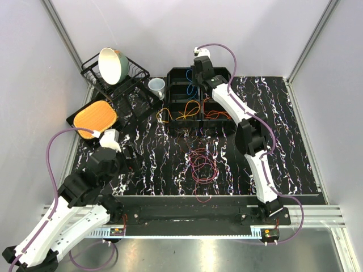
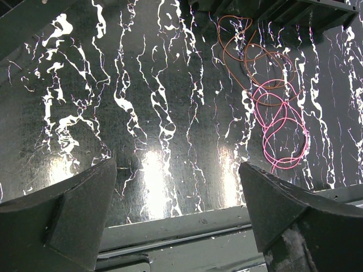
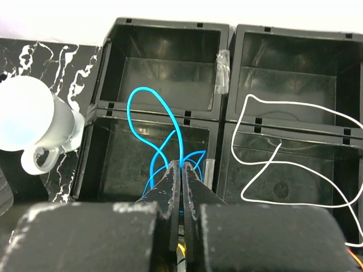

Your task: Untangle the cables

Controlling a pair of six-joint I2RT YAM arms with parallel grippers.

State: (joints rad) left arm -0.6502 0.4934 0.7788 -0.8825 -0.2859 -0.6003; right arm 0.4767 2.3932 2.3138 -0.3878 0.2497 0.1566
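- At the far left, a black wire dish rack (image 1: pixel 93 73) holds a cream-and-green bowl (image 1: pixel 112 65) tipped on its edge. In front of it an orange oval plate (image 1: pixel 95 117) lies on a black tray (image 1: pixel 75 120).
- The left fingers (image 2: pixel 62 221) stand wide apart with nothing between them, over the black, white-veined marble counter (image 1: pixel 283 147).
- A thin maroon-pink cable (image 2: pixel 283 124) and a thin orange-brown cable (image 2: pixel 244 51) lie loose mid-counter, overlapping. They are ahead and right of the left fingers, well apart from them.
- A white cup (image 1: pixel 157 86) stands just beside the left wall of the black plastic compartment bin (image 3: pixel 227 73).
- Thin orange and yellow cables (image 1: pixel 184 110) sit coiled in the bin's front left compartment.
- The right fingers (image 3: pixel 170 187) are pressed together over the bin's left column. The strands of a thin blue cable (image 3: pixel 139 102) meet at their tips, pinched there, and one loop arches over a divider.
- A thin white cable (image 3: pixel 283 164) loops across the right-hand compartments, apart from those fingers.
- A thin red-orange cable (image 1: pixel 216 115) lies in the front right compartment.
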